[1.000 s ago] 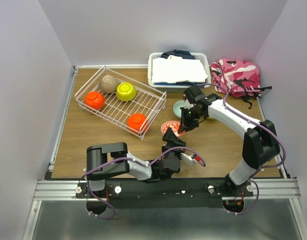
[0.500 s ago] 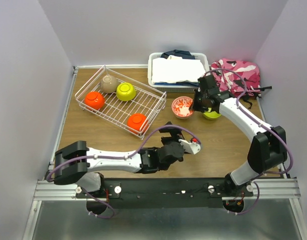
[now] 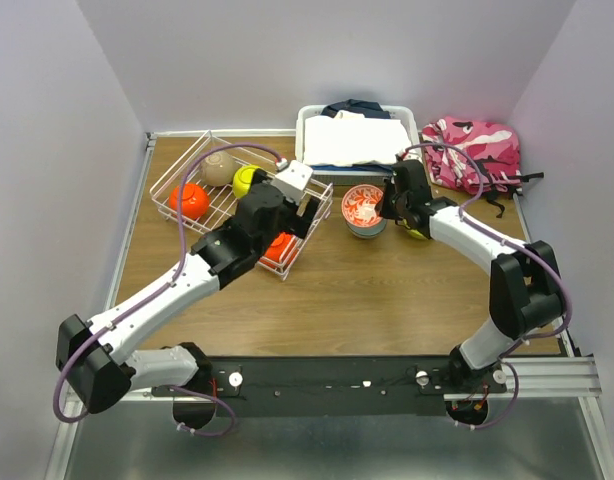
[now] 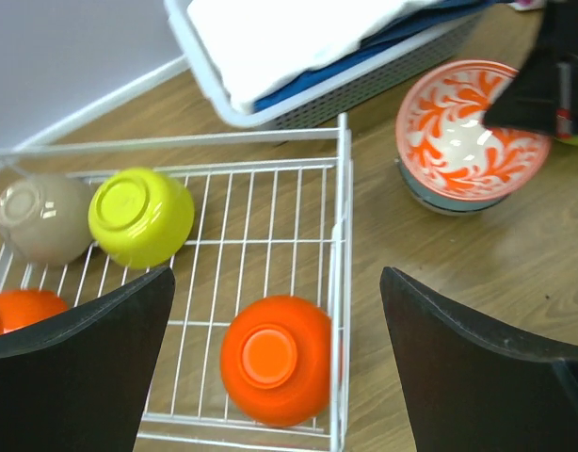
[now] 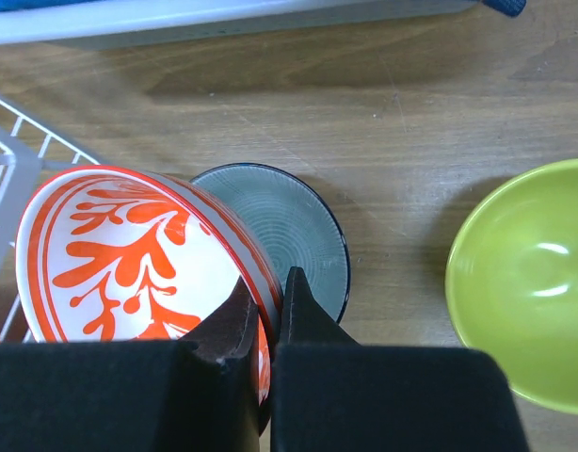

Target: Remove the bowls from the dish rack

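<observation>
Right pincer: the right gripper [image 5: 268, 299] is clenched on the right rim of the red-patterned bowl [image 5: 120, 250], one finger inside and one outside.
Left pincer: the left gripper [image 4: 278, 282] is released, its jaws spread wide, and it hangs over the right end of the dish rack [image 4: 342, 235] with nothing in it.
Patterned bowl: white with orange-red leaf shapes inside. It sits tilted on top of the pale grey bowl [image 5: 303, 235], on the table [image 3: 387, 300] just right of the rack.
Bowls in rack: four, all mouth down. The taupe bowl [image 4: 40, 218] and the lime-yellow bowl [image 4: 141, 215] touch at the far side. One orange bowl [image 4: 21, 311] is at the left. The second orange bowl [image 4: 275, 363] lies against the near right rim, below the left gripper.
Bowls out: an upright lime bowl [image 5: 529, 282] stands right of the grey one, apart from it.
Open room: bare wood runs across the near half of the table.
Containers: the white bin [image 3: 312, 150] at the far edge holds folded white cloth [image 3: 357, 140]. A pink camouflage bag [image 3: 477, 150] lies to its right.
</observation>
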You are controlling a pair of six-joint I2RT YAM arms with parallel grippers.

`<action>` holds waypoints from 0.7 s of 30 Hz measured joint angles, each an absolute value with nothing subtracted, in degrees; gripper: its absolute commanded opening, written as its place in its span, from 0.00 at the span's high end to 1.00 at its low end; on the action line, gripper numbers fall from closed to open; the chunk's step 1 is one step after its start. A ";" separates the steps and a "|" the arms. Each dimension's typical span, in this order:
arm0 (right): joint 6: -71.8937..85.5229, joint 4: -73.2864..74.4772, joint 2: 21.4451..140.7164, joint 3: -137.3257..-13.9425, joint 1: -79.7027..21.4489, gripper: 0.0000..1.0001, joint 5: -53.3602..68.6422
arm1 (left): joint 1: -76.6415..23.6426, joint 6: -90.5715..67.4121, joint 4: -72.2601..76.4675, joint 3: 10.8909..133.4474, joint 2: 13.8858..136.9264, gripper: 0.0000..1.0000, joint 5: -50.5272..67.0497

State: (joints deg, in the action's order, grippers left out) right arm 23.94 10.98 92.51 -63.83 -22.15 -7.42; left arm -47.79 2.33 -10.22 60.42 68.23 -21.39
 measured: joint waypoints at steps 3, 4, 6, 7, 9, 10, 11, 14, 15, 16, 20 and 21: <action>23.46 8.62 93.21 -61.98 -22.15 0.99 -8.12 | -42.30 -2.26 -12.12 60.27 67.72 0.01 -19.14; 23.31 8.29 93.49 -61.65 -22.15 0.99 -8.25 | -41.60 -3.40 -12.99 60.29 67.79 0.01 -18.81; 23.16 7.77 94.15 -61.52 -22.15 0.99 -8.34 | -39.81 -4.82 -14.26 60.31 68.51 0.01 -18.87; 23.09 7.51 94.41 -61.52 -22.15 0.99 -8.34 | -39.38 -5.37 -14.79 60.31 68.82 0.01 -18.90; 23.09 6.87 94.87 -61.34 -22.15 0.97 -8.32 | -38.46 -6.59 -16.53 60.31 69.58 0.01 -19.55; 23.11 6.70 94.96 -61.19 -22.15 0.94 -8.29 | -38.24 -6.85 -16.91 60.31 69.78 0.01 -19.84; 23.11 6.48 95.00 -60.93 -22.15 0.92 -8.27 | -38.06 -7.05 -17.30 60.31 69.97 0.01 -20.38; 23.27 6.20 95.33 -60.25 -22.15 0.86 -8.23 | -37.98 -7.42 -18.20 60.31 70.06 0.01 -21.98; 23.33 6.09 95.50 -60.01 -22.15 0.85 -8.21 | -37.98 -7.46 -18.33 60.31 70.08 0.01 -22.26; 23.51 6.04 95.61 -59.79 -22.13 0.81 -8.19 | -37.98 -7.53 -18.46 60.31 70.11 0.01 -22.50; 23.94 6.00 95.66 -59.13 -22.09 0.73 -8.12 | -37.98 -7.64 -18.65 60.31 70.70 0.01 -23.42; 24.03 6.00 95.68 -59.05 -22.04 0.73 -8.05 | -37.98 -7.66 -18.72 60.31 70.89 0.01 -23.55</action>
State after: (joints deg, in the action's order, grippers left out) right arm 24.03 6.00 95.68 -59.05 -22.04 -8.05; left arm -37.98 -7.66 -18.72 60.31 70.89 -23.55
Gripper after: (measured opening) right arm 0.231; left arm 0.991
